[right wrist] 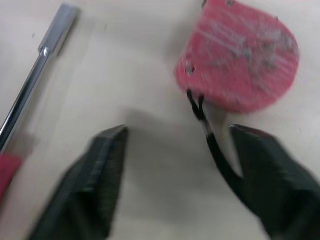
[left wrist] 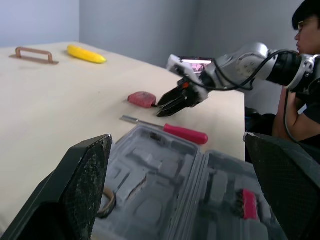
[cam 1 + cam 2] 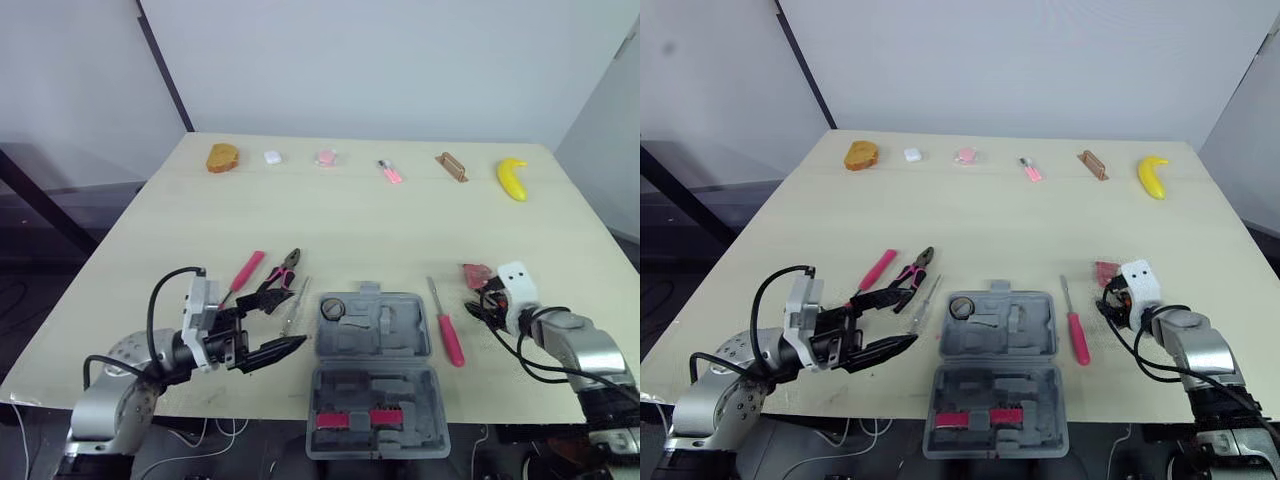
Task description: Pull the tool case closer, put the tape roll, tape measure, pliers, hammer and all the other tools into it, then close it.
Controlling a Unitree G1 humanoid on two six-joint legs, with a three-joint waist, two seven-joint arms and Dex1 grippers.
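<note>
The tool case (image 3: 375, 370) lies open at 6 o'clock on the table (image 3: 350, 220), right at the near edge, so the pull looks done. A ring that I take for the tape roll (image 3: 332, 307) sits in the far half of the case. Judging by the right arm, the step in hand is picking up the tape measure (image 1: 240, 65).

The tape measure lies flat on the table at about 2 o'clock from the case, with the red screwdriver (image 3: 447, 328) between the two.

The right gripper (image 1: 177, 132) sits just on the 6 o'clock side of the tape measure, pointing at it. Its fingers are spread wide and hold nothing. The tape measure's thin black strap (image 1: 207, 135) trails back between them, close by one finger; I cannot tell whether it touches.

The next move calls for the fingers to finish closing where they are, around the strap. After that come a lift and a carry to the case at about 8 o'clock.

The left gripper (image 3: 270, 335) hovers at 9 o'clock of the case, fingers wide apart and empty. The pliers (image 3: 280, 275) lie just beyond it at 12 o'clock, not yet packed.
</note>
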